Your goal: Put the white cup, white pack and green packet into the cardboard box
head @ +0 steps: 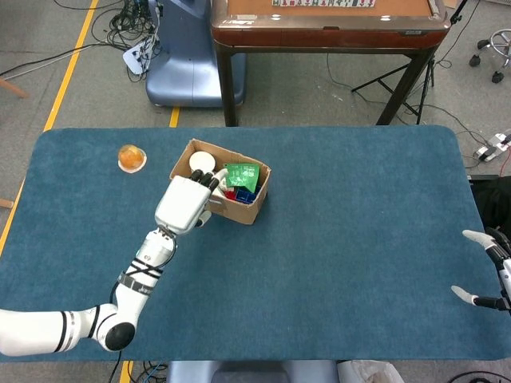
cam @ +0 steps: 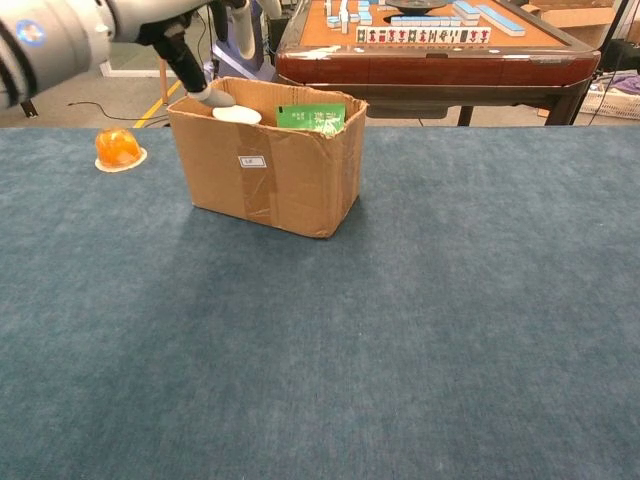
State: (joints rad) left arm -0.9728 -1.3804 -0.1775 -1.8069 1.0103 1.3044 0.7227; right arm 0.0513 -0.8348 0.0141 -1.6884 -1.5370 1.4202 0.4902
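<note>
The green packet (head: 241, 175) sits in the cardboard box (head: 239, 209) beside the white cup (head: 201, 161), just beyond the left robot hand (head: 185, 203), which hovers at the box's near wall, empty with fingers loosely spread. Left of that hand an orange item (head: 132, 158) rests on the blue carpeted counter (head: 351, 239), with a brown table (head: 327, 24) and cables behind. The right robot hand (head: 487, 267) is cut off at the frame edge, fingers apart; the white pack is hard to make out.

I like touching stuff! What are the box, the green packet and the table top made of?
The cardboard box looks like matte brown corrugated cardboard with taped seams. The green packet seems to be thin printed plastic or foil, slightly glossy. The table top appears covered in fuzzy blue felt or carpet.
</note>
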